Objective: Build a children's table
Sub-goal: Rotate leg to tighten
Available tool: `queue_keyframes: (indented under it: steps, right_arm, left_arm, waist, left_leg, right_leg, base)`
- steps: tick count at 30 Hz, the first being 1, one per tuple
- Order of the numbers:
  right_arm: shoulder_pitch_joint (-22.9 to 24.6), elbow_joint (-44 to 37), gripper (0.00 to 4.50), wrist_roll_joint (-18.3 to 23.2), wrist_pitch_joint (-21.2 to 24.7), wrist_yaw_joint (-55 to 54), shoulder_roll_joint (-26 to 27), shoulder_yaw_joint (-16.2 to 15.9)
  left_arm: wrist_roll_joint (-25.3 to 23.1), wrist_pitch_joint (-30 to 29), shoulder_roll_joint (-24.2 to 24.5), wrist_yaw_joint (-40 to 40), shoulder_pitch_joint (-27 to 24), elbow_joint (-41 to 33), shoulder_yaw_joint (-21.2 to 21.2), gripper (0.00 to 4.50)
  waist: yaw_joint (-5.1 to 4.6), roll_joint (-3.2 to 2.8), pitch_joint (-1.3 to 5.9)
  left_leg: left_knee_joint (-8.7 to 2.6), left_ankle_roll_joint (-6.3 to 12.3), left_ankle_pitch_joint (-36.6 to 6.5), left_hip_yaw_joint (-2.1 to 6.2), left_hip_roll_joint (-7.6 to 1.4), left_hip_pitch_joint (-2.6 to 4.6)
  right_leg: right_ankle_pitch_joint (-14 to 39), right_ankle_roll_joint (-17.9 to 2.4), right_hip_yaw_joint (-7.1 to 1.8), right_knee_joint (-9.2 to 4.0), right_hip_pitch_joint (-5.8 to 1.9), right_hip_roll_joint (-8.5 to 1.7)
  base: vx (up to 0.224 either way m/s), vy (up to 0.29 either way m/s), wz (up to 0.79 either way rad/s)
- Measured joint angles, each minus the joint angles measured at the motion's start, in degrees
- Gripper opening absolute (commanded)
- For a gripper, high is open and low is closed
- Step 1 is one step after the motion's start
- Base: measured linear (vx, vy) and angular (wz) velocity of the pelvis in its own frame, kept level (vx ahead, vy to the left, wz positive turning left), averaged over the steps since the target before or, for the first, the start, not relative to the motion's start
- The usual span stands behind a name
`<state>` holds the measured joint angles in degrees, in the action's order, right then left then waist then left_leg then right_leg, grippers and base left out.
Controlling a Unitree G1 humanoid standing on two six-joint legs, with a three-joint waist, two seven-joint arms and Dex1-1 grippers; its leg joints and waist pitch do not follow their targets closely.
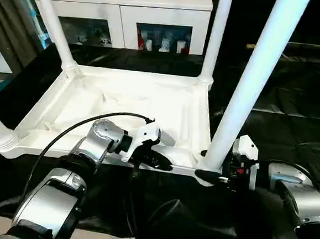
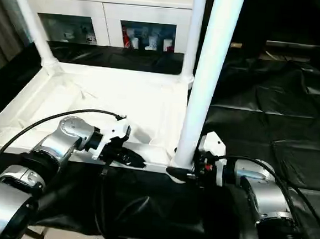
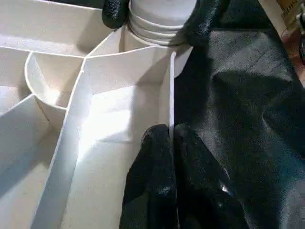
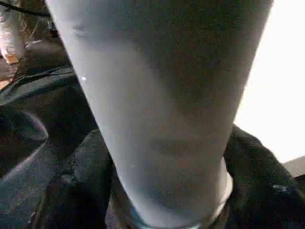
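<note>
Children's table (image 1: 122, 105) lies upside down at centre, four legs up; left gripper (image 1: 159, 162) pinches its near rim, right gripper (image 1: 213, 176) straddles the near-right leg (image 1: 252, 77), grip uncertain; flipping remains.

Both forearms (image 1: 54, 200) are silver metal cylinders, stepped in segments with darker bands between. Left wrist housing (image 1: 104, 133) — rounded silver, with a small dark fastener on top. A thin black cable (image 1: 76, 127) arcs from the left forearm to a white plastic gripper mount (image 1: 144, 139). Right forearm (image 2: 264, 202) carries a similar black cable (image 2: 288, 185); its white mount (image 2: 212, 144) shows a small red detail. Gripper fingers (image 3: 157, 186) — black, glossy, rounded.
</note>
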<state>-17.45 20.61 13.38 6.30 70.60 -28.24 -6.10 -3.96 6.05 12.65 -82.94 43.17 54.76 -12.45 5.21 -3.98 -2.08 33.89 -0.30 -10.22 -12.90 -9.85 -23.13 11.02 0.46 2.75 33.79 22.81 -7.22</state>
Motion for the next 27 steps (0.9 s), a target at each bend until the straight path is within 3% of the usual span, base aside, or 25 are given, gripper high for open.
queue_keyframes:
  steps: [4,9,14,17,20,22,27]
  right_arm:
    - [0.7,-0.4,2.74,0.4,0.7,-0.5,0.2,0.1]
    - [1.9,1.2,2.72,-0.4,0.7,-15.3,7.0,5.4]
    - [0.1,3.6,2.72,-2.4,1.6,-30.7,12.8,8.3]
    - [-0.4,4.1,2.72,-3.5,2.2,-35.3,14.5,8.5]
    - [-0.9,4.5,2.72,-4.9,2.2,-39.3,16.3,9.0]
    - [-1.1,4.7,3.42,-5.2,2.2,-40.3,16.9,9.1]
    - [-0.6,4.3,3.77,-4.8,1.7,-36.7,15.6,9.2]
  left_arm:
    - [0.0,0.0,-0.2,0.5,0.0,0.0,-0.1,0.0]
    - [-0.6,0.1,-3.1,11.0,0.4,1.3,0.6,0.0]
    - [-2.3,-1.8,-6.9,21.0,1.4,3.1,1.4,0.0]
    - [-2.5,-2.2,-7.9,23.6,1.4,3.9,1.5,0.0]
    - [-2.5,-2.7,-8.6,25.7,1.4,4.1,1.5,0.0]
    - [-2.6,-2.8,-8.8,26.2,1.4,4.1,1.4,0.0]
    - [-2.7,-2.7,-9.0,24.6,1.4,4.1,1.4,0.0]
  waist:
    - [0.08,-0.01,0.01]
    - [-0.22,0.15,0.1]
    - [-1.28,0.24,0.14]
    - [-2.01,0.05,0.06]
    - [-2.48,-0.05,0.12]
    - [-2.72,-0.02,0.13]
    - [-2.94,-0.12,0.14]
  left_leg:
    - [0.01,0.0,0.0,0.0,0.0,0.03]
    - [0.07,-0.02,0.0,-0.01,0.06,0.21]
    - [-0.07,-0.05,0.0,0.0,0.09,0.74]
    - [-0.48,-0.07,0.0,0.1,0.15,1.37]
    - [-0.79,-0.06,0.0,0.23,0.39,1.45]
    - [-0.92,-0.06,0.0,0.22,0.57,1.45]
    - [-0.92,-0.04,0.0,0.19,0.87,1.4]
  right_leg:
    - [0.0,0.0,0.0,0.08,0.01,0.0]
    - [-0.1,-0.1,-0.16,0.17,-0.09,-0.01]
    - [0.1,0.2,-0.18,-0.21,-0.49,0.0]
    - [0.2,0.4,0.01,-1.02,-0.91,0.01]
    - [0.3,0.4,-0.05,-1.72,-1.09,-0.01]
    - [0.3,0.4,-0.25,-1.94,-1.1,-0.03]
    - [0.2,0.4,-0.54,-2.01,-1.11,-0.16]
  base:
    - [0.0,0.0,0.0]
    - [0.0,0.0,0.0]
    - [0.0,0.0,0.0]
    - [0.0,0.0,0.0]
    - [0.0,0.0,0.0]
    - [0.0,0.0,0.0]
    - [0.0,0.0,0.0]
